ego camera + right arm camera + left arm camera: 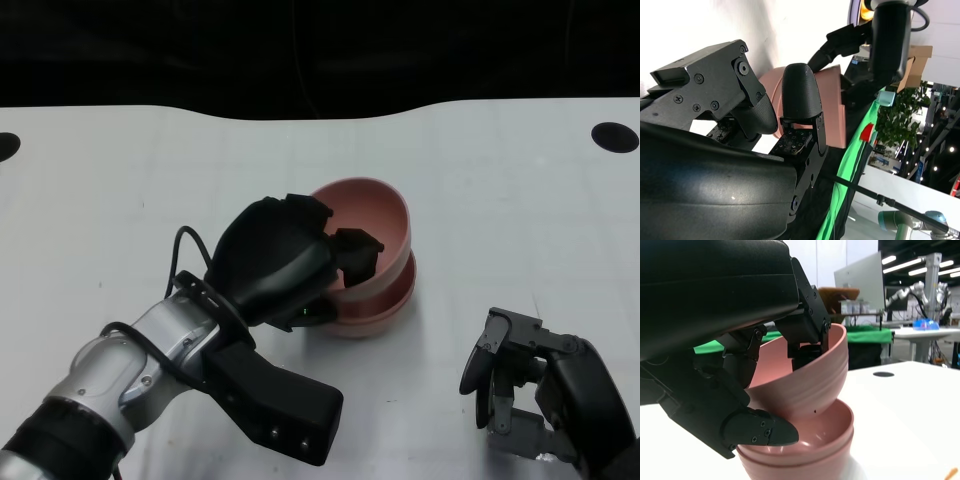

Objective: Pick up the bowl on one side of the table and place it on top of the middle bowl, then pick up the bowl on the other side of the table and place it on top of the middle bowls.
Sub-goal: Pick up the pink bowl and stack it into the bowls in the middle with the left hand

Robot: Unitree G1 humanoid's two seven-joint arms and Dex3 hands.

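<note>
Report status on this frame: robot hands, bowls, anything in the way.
Left robot hand grips top pink bowl, tilted, not yet seated on the stack. Right robot hand holds nothing, off to the side. No obstruction visible.

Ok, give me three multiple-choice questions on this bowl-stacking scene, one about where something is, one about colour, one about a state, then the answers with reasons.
1. Where is the tilted bowl?
A. flat on the table by the right hand
B. leaning in the top of the bowl stack
C. at the table's far edge

2. What colour are the bowls?
A. pink
B. blue
C. white

3. What is the left hand doing?
A. resting open on the table
B. gripping the tilted bowl's rim
C. pressing the right hand

Answers: 1 B, the left wrist view shows the tilted bowl sitting aslant in the stack; 2 A, every bowl is pink in all views; 3 B, its fingers hook over the rim, with others outside the bowl.
</note>
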